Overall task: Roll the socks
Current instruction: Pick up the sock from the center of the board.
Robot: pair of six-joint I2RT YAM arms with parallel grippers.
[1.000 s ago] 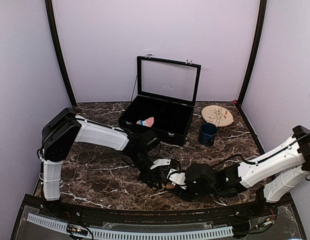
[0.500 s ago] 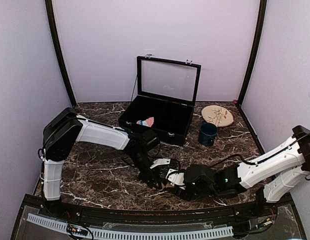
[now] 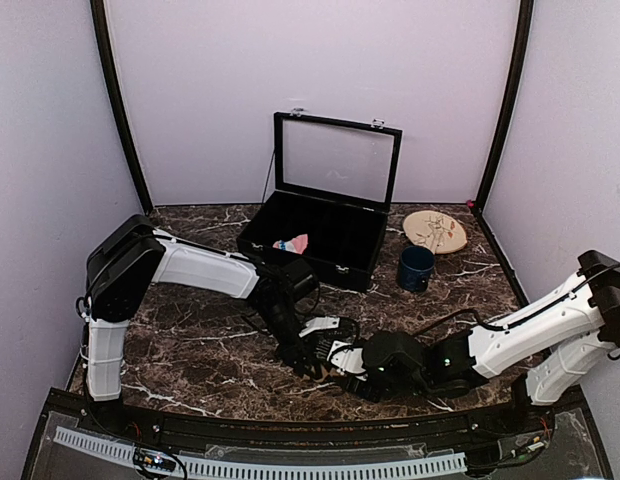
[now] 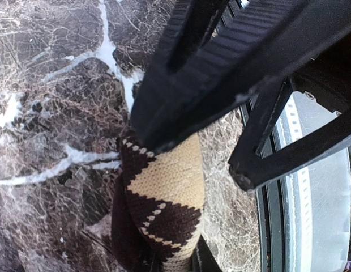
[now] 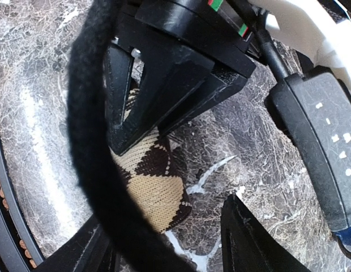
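**Q:** Firstly, the near edge: where is the brown argyle sock (image 4: pixel 164 192)?

**A:** On the marble table (image 3: pixel 190 330), just ahead of the arm bases. It lies bunched into a thick fold between the two wrists.

**Q:** Left gripper (image 4: pixel 150 139) condition?

**A:** Jaws narrow, pinched onto one end of that sock. The fabric bulges out below the fingertips.

**Q:** Right gripper (image 5: pixel 175 243) condition?

**A:** Jaws spread wide, straddling the sock's other end without clamping it. One finger sits close beside the fabric, but contact cannot be confirmed. Bare marble shows between the sock and the opposite finger.

**Q:** Farther back?

**A:** A black case (image 3: pixel 335 262) stands open, lid upright. The pink sock (image 3: pixel 290 243) lies inside, toward its left. A dark blue mug (image 3: pixel 415 268) stands just right of the case, and a round wooden board (image 3: pixel 435 232) lies behind the mug.
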